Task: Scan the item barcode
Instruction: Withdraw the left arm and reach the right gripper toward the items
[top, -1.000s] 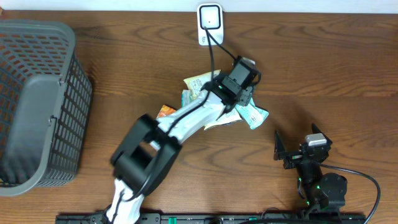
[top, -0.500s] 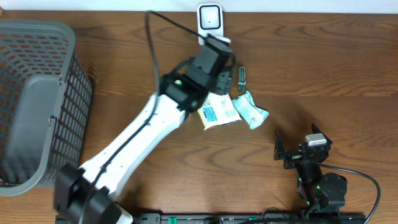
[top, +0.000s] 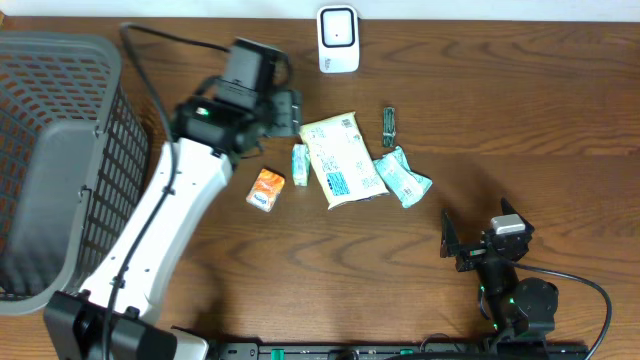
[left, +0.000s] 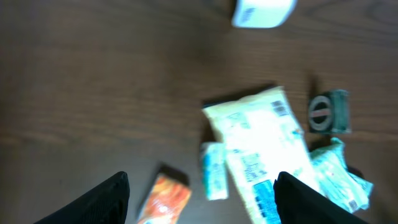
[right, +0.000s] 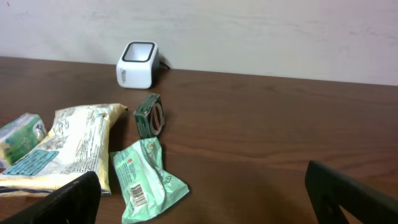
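Observation:
The white barcode scanner (top: 338, 38) stands at the table's far edge, also in the left wrist view (left: 262, 11) and right wrist view (right: 138, 63). Loose items lie in front of it: a pale yellow packet (top: 340, 160), a mint-green packet (top: 403, 178) with its barcode facing up (right: 138, 196), a small green box (top: 388, 125), a teal sachet (top: 300, 165) and an orange packet (top: 266, 190). My left gripper (top: 285, 112) hangs open and empty just left of the yellow packet (left: 261, 149). My right gripper (top: 480, 245) is open near the front right.
A grey mesh basket (top: 60, 170) fills the left side of the table. The scanner's cable and my left arm's cable run near the back edge. Bare wood lies between the items and my right gripper.
My left arm has swung from over the pile, past the scanner, out to the left, uncovering the items. Its jaws hold nothing. The right arm has not moved.

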